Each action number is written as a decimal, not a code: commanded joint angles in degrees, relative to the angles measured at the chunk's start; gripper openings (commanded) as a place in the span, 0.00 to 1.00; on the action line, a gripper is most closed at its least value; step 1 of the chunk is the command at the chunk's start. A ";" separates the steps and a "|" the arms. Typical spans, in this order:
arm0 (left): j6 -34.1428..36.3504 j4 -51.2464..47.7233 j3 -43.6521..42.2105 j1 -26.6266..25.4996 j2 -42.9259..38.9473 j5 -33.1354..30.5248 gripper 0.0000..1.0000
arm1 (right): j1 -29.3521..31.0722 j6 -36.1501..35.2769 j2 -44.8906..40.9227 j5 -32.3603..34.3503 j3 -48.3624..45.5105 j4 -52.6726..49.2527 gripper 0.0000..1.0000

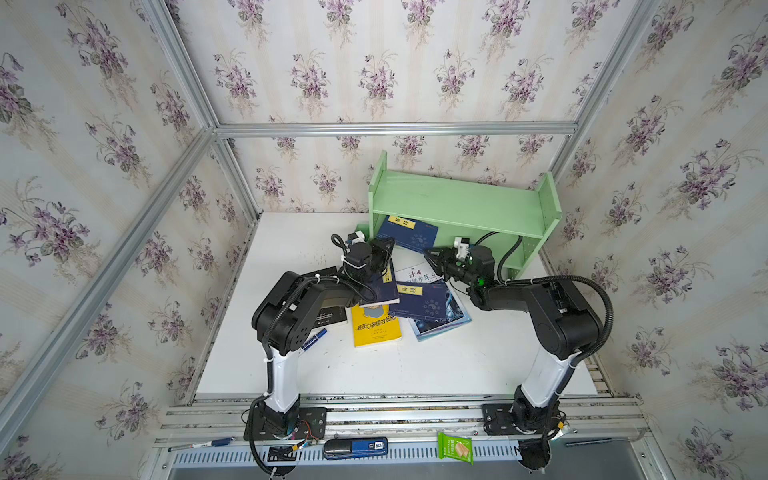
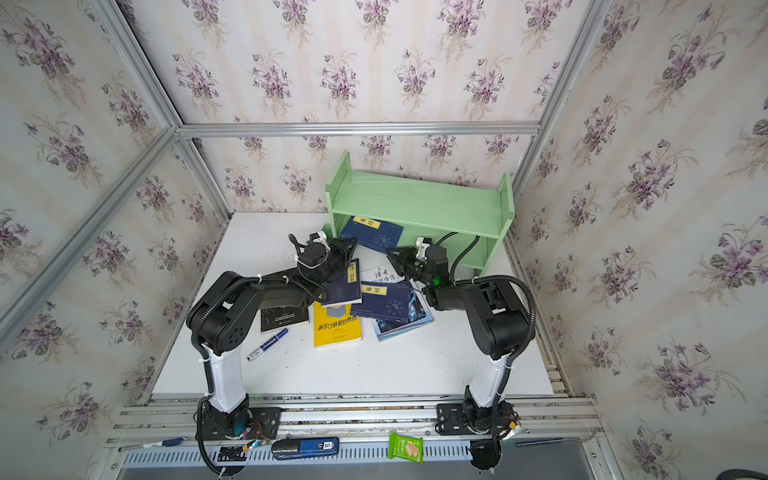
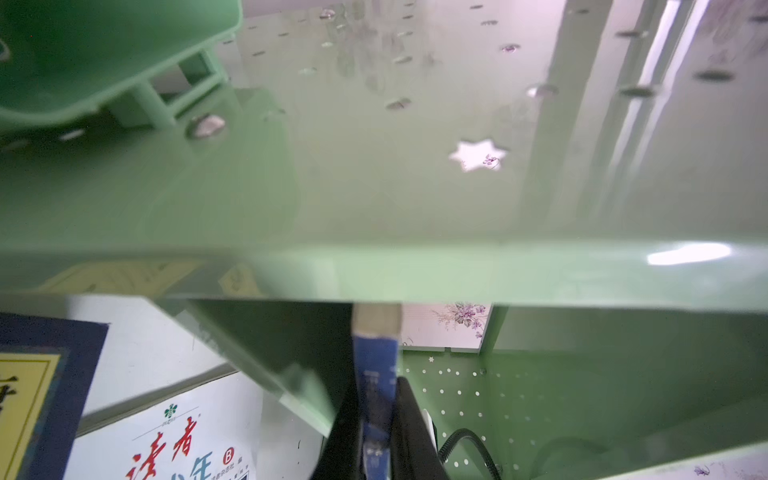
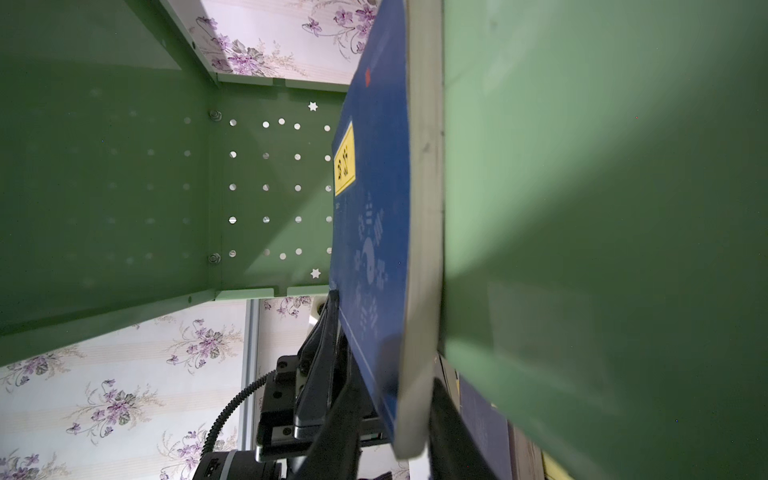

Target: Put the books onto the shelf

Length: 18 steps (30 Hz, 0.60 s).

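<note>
The pale green shelf [image 1: 461, 203] [image 2: 419, 203] stands at the back right of the table. A navy book with a yellow label [image 1: 409, 232] [image 2: 372, 235] [image 4: 374, 208] leans tilted in its lower tier, its top edge under the upper board. My left gripper [image 1: 385, 246] [image 3: 376, 399] is shut on that book's thin blue edge [image 3: 374, 365]. My right gripper [image 1: 429, 254] [image 4: 395, 386] is closing on its near corner. More books lie on the table in front: a navy one [image 1: 382, 286], another navy one [image 1: 422, 301] on the white-blue one [image 1: 446, 322], a yellow one [image 1: 376, 326] and a black one [image 1: 330, 318].
A white magazine [image 1: 417, 274] lies under the pile. A blue marker [image 1: 313, 338] lies by the left arm. On the front rail are a green snack packet [image 1: 455, 448], a blue-black device [image 1: 355, 448] and a pen [image 1: 203, 444]. The small green cup [image 3: 83, 54] is fixed on the shelf's left end.
</note>
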 commanded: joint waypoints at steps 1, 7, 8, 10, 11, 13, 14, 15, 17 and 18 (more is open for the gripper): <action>-1.07 3.73 0.71 -0.07 0.38 -0.72 0.10 | 0.03 0.97 0.76 0.92 1.33 3.92 0.22; -1.33 4.37 0.28 -0.16 0.38 -0.66 0.11 | 0.03 -0.88 -0.35 1.69 1.99 1.51 0.17; -1.33 4.49 0.12 -0.16 0.33 -0.63 0.12 | 0.03 -1.69 -0.88 1.82 2.19 0.33 0.16; -1.16 4.49 0.00 -0.25 0.21 -0.38 0.14 | 0.03 -3.43 -1.65 2.08 2.72 -2.52 0.15; -1.15 4.46 0.04 -0.25 0.19 -0.13 0.16 | 0.03 -4.30 -1.98 2.20 3.08 -4.10 0.15; -1.74 4.62 0.05 -0.25 0.40 0.54 0.22 | 0.03 -6.01 -2.33 2.50 3.93 -6.53 0.14; -1.90 4.97 0.04 -0.31 0.58 0.89 0.24 | 0.03 -6.77 -2.47 2.67 4.41 -7.79 0.14; -2.04 5.09 -0.01 -0.33 0.52 1.08 0.27 | 0.03 -7.35 -2.54 2.72 4.89 -8.54 0.14; -2.08 5.00 -0.43 -0.31 0.28 1.13 0.36 | -0.06 -8.44 -2.38 2.96 5.80 -10.19 0.13; -2.02 4.66 -0.74 -0.33 0.08 1.12 0.42 | -0.06 -8.86 -2.38 2.93 6.25 -11.02 0.13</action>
